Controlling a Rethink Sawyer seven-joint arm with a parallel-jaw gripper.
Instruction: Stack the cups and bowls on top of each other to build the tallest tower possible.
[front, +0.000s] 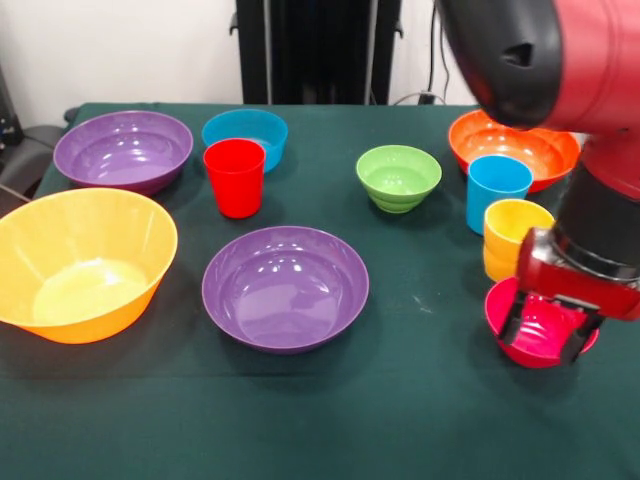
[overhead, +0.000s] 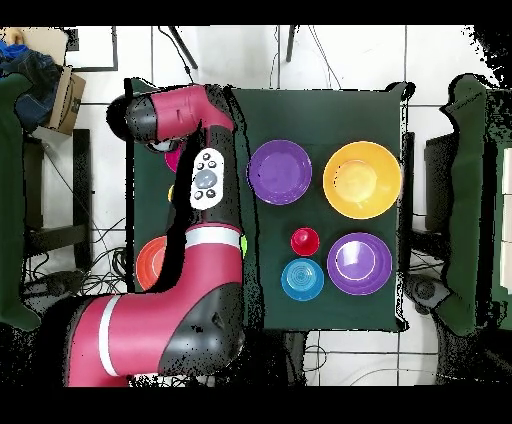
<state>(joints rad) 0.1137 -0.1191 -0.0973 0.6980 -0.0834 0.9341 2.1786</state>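
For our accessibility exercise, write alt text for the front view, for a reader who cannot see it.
A red and black robot arm reaches down at the right, its gripper just above a magenta-pink bowl on a dark green table. Behind the bowl stand a yellow cup and a light blue cup. Purple, yellow-orange, blue, green and orange bowls and a red cup sit separately, nothing stacked.

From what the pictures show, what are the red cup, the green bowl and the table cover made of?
The red cup looks like smooth plastic: plain even colour, thin rim, soft sheen. The green bowl seems to be glossy plastic too: bright light spots inside and moulded steps on its outer wall. The table cover looks like dark green cloth, matt, with no reflections; the exact fabric cannot be told.
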